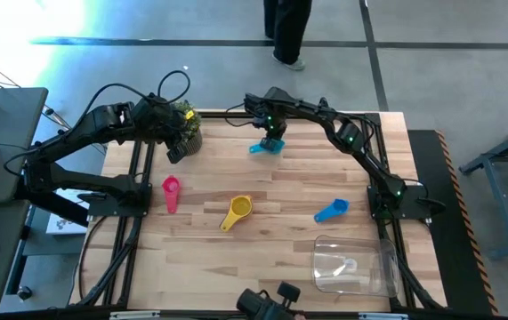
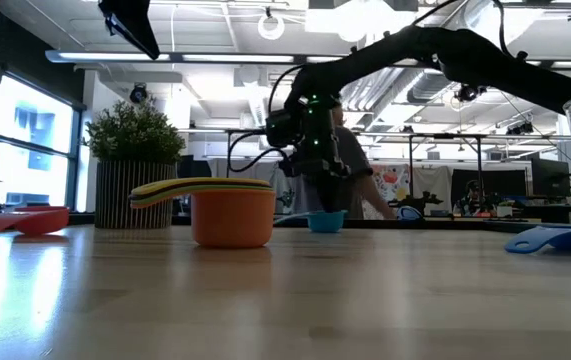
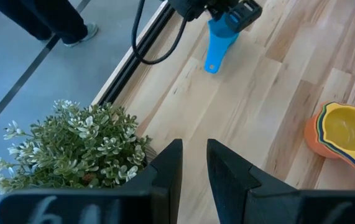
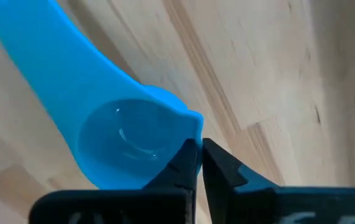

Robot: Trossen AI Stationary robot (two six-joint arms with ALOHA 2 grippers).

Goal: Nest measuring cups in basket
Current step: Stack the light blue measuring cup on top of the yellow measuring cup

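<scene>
At the far edge of the pale wooden bench [image 1: 271,191], the right hand [image 4: 197,163] pinches the rim of a small teal plastic measuring cup [image 4: 124,140], its dark fingers closed together on the thin wall. The left hand [image 3: 193,163] hovers beside a potted green plant [image 1: 185,124], fingers slightly parted and holding nothing. A stack of nested cups, yellow uppermost in orange [image 1: 237,212], sits mid-bench (a pink cup [image 1: 171,190] and a blue cup [image 1: 331,211] lie apart). The clear rectangular plastic basket [image 1: 360,265] stands at the near right corner.
</scene>
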